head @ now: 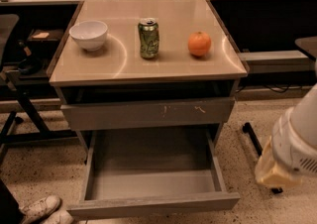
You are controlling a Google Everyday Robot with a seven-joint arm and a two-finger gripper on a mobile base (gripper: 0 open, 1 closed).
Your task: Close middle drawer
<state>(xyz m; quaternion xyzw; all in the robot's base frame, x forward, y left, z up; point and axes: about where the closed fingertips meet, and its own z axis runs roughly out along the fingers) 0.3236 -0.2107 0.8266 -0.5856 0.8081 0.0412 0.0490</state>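
Observation:
The middle drawer [153, 202] is pulled far out of the cabinet at the bottom of the view. It is a wide, shallow grey box with a plain front panel, and its inside is bare. Above it sits the grey drawer front with pale scratch marks [148, 114], with a dark gap over it. My gripper is in view. Its white body with pale yellow fingers [290, 151] shows at the right edge, to the right of the open drawer and apart from it.
On the beige cabinet top [124, 62] stand a white bowl [88, 34], a green can [148, 37] and an orange [199, 44]. A black chair base [20, 114] is on the left, a shoe [39, 209] at the bottom left, and a black stand leg [252, 141] on the right.

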